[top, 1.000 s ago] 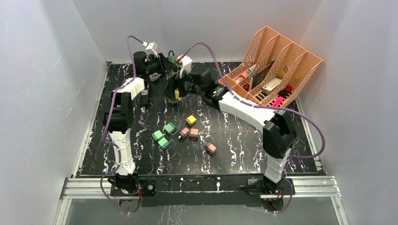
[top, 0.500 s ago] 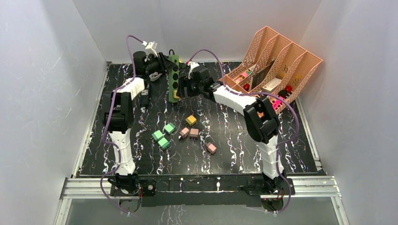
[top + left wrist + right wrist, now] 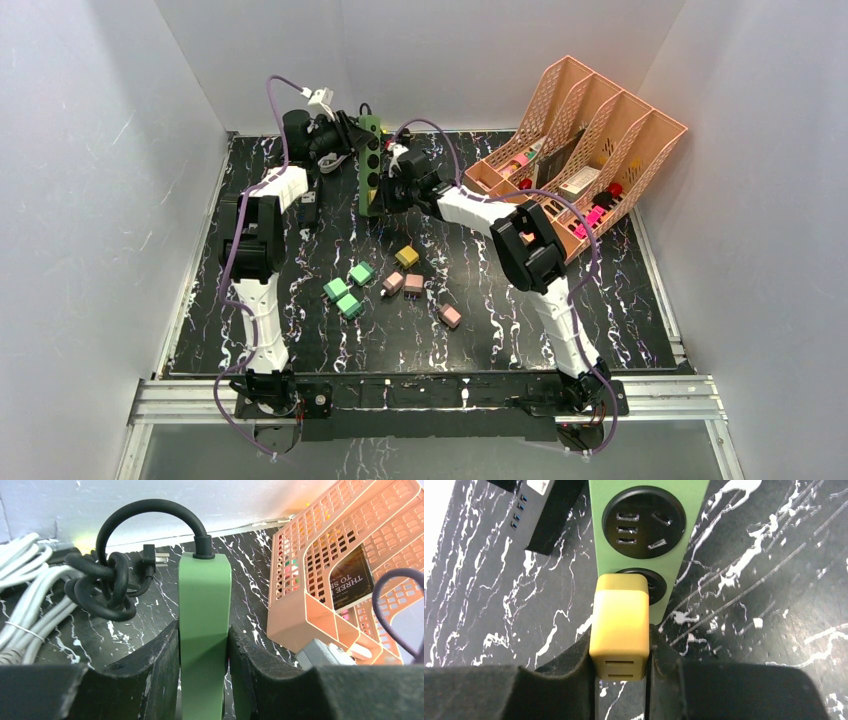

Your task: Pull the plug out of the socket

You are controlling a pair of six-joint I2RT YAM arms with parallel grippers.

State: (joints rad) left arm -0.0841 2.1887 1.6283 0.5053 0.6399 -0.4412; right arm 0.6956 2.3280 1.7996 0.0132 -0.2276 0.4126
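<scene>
Taking stock from the near edge, largest first.

- Table (image 3: 500, 290): black marbled top. A peach rack (image 3: 590, 130) stands at the far right, and small coloured blocks (image 3: 350, 290) lie in the middle, well apart from the work.
- Power strip (image 3: 371, 165): green, at the far middle of the table. Its long axis runs far to near, and a black cord (image 3: 150, 510) loops out of the far end. The socket face is turned toward the right arm.
- Plug (image 3: 620, 610): a yellow block seated in the nearest socket, at the strip's near end, with an empty socket just beyond it. It stands straight out of the strip face and points back into the right arm's fingers. The right arm is the nearer one.
- Left gripper (image 3: 204, 630): fingers pressed against the strip's two sides, clamping it as an anchor.
- Right gripper (image 3: 620, 645): fingers pinched on the plug's two side faces, one on each, with no gap showing. Its outer end lies between them.

Judgement: the pull should run straight back along the plug's own axis, away from the strip face and square to the strip's length, while the left arm holds firm. A slanted pull could bind the prongs or twist the strip in its clamp.
</scene>
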